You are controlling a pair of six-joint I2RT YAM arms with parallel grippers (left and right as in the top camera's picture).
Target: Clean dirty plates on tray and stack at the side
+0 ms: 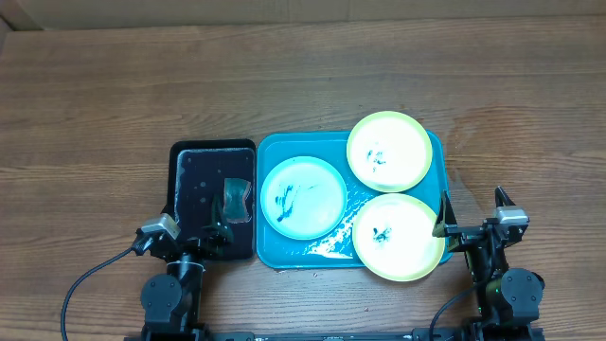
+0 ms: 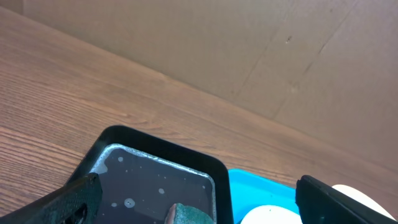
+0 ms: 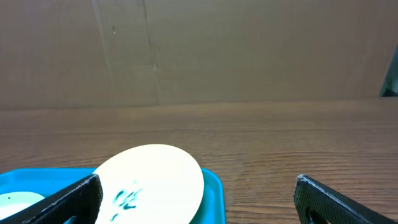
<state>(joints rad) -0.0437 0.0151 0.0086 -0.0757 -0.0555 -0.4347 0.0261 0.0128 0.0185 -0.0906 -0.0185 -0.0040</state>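
The turquoise tray (image 1: 333, 145) holds three plates. A pale blue plate (image 1: 303, 196) lies at its left, one yellow-green plate (image 1: 389, 152) at the back right and another (image 1: 399, 237) at the front right; each carries dark teal smudges. My left gripper (image 1: 201, 242) hangs open over the near end of the black tray (image 1: 187, 189); in the left wrist view, the left gripper (image 2: 198, 183) holds nothing. My right gripper (image 1: 471, 223) is open just right of the tray. In the right wrist view, the right gripper (image 3: 199, 182) is empty, with a smudged plate (image 3: 155, 180) ahead at its left.
The smaller black tray (image 2: 161, 144) holds soapy water and a green sponge (image 1: 237, 199), also in the left wrist view as the sponge (image 2: 193, 214). Foamy water pools on the turquoise tray between the plates. Wooden tabletop (image 1: 95, 114) surrounds everything; a cardboard wall (image 3: 249, 50) stands behind.
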